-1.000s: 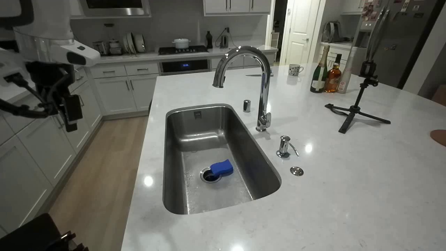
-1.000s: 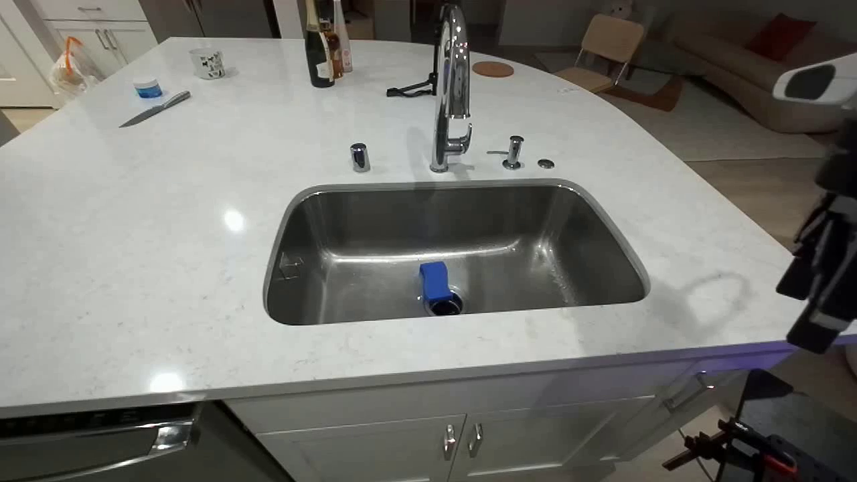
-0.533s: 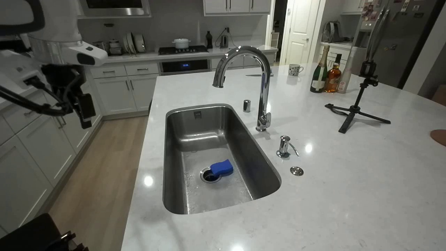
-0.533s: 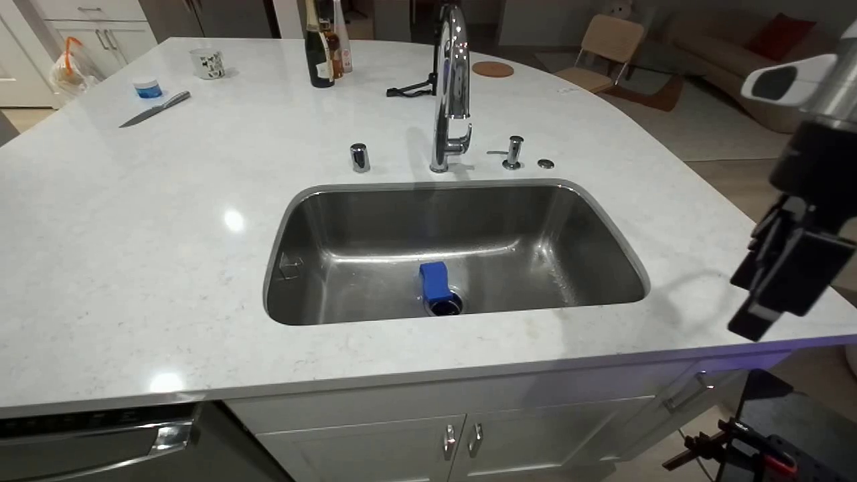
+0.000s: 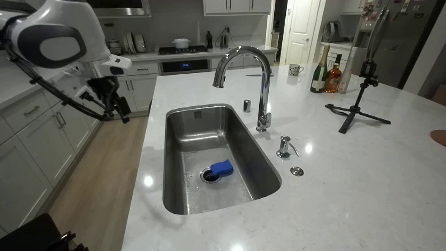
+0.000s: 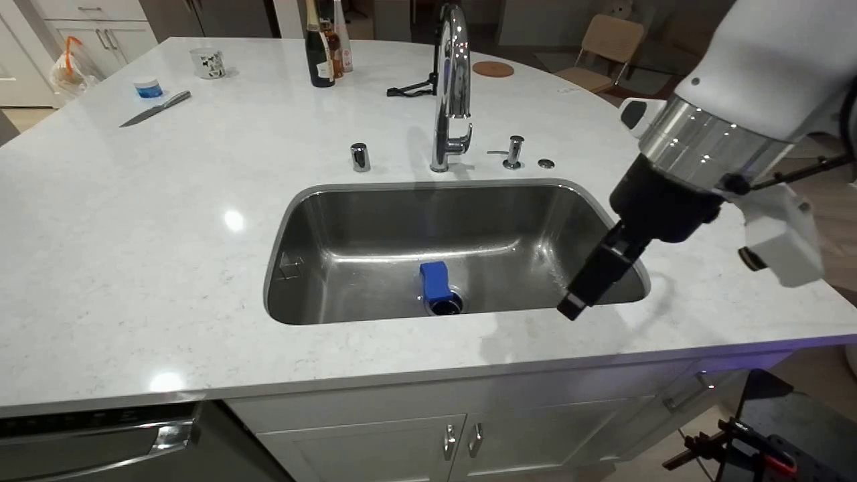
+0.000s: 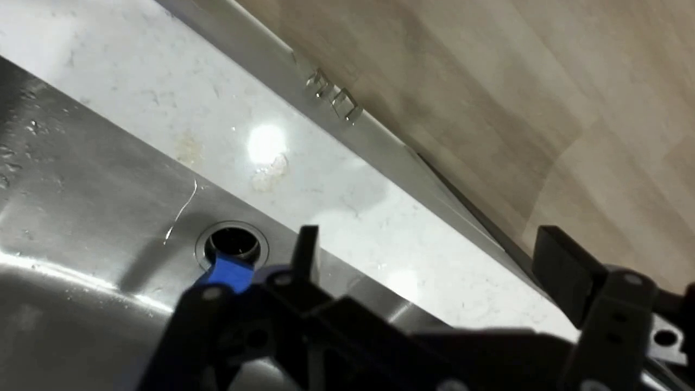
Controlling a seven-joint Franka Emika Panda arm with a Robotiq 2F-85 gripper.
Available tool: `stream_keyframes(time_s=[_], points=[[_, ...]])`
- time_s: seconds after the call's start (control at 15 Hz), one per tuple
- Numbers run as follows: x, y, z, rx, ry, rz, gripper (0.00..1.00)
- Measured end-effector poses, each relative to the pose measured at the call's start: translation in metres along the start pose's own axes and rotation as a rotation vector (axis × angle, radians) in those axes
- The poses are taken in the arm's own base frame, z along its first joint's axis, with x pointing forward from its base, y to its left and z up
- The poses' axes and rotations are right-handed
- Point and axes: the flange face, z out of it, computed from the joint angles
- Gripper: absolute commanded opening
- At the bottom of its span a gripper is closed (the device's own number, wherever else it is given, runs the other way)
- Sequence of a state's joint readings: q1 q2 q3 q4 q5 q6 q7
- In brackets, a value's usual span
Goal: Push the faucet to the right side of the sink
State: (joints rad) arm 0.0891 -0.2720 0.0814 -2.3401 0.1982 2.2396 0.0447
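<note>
The faucet (image 5: 264,87) is a tall chrome gooseneck that stands upright behind the sink, its spout arching over the basin; it also shows in an exterior view (image 6: 442,130) and is out of the wrist view. The sink (image 5: 200,134) is a deep steel basin, seen in both exterior views (image 6: 428,207) and in the wrist view (image 7: 108,157). My gripper (image 5: 126,119) is in the air near the sink's front edge, well apart from the faucet. In an exterior view its tip (image 6: 572,306) overlaps the sink's right front rim. In the wrist view the fingers (image 7: 429,252) are wide apart with nothing between them.
A blue sponge (image 5: 222,168) lies by the drain in the sink. A soap dispenser (image 5: 284,146) and a chrome cap (image 5: 247,105) flank the faucet's base. A black tripod (image 5: 353,109), several bottles (image 5: 318,78), a mug (image 5: 294,69) and a knife (image 6: 155,109) are on the counter.
The arm has swung in from the side toward the sink: rightward in an exterior view, leftward in the other view. The faucet, sink and sponge have not moved.
</note>
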Motion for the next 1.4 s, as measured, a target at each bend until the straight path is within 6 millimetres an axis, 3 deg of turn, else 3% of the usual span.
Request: stream_keyframes(time_s=[0.73, 1.4], points=[[0.106, -0.026, 0.001, -0.072, 0.325, 0.065, 1.00], [0.192, -0.025, -0.001, -0.137, 0.609, 0.119, 1.00]])
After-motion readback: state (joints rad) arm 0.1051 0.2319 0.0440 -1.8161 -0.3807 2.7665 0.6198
